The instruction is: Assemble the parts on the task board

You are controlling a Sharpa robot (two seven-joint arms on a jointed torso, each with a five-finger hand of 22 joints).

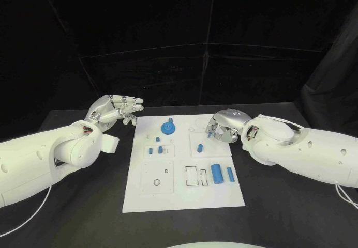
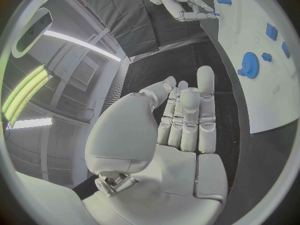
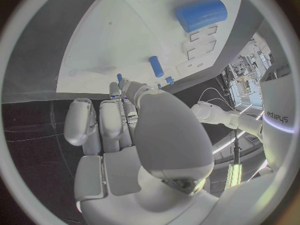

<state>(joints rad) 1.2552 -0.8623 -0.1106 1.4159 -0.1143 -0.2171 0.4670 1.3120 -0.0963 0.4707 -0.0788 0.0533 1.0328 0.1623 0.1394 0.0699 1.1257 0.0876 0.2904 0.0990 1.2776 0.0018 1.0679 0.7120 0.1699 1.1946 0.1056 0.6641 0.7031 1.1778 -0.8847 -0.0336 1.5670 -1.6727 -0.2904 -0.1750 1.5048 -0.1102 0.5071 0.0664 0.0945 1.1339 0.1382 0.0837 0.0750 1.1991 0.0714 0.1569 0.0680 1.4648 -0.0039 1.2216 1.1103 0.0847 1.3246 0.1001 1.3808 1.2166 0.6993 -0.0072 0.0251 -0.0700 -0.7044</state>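
The white task board [image 1: 182, 201] is lying flat in the middle of the black table [image 1: 298, 217], and both arms are reaching in over its far end. The left hand [image 1: 116, 110] is hanging just off the board's corner at about ten o'clock, touching nothing; in the left wrist view its fingers [image 2: 187, 116] are lying side by side, lightly curled, with nothing in them.

The right hand [image 1: 226, 125] is hovering over the board's edge at about two o'clock, palm down, fingers bunched toward the surface. There is a fleck of blue at its fingertips, but I cannot tell whether it is pinching a part or only poised above one.

On the board, the blue gear [image 1: 168, 126] is sitting at twelve o'clock, a few small blue pegs [image 1: 154, 150] are standing left of centre, a short blue pin [image 1: 200, 148] is standing near the right hand, and a fat blue cylinder [image 1: 217, 173] with a thin blue rod [image 1: 230, 174] beside it is resting at about four o'clock.

These parts look like hard, light plastic: stiff, smooth, likely to roll or skid if nudged. I would judge the cylinder is best taken across its middle from above, thumb opposing fingers; the gear by its rim or raised hub; the pegs by a fingertip pinch near the top.
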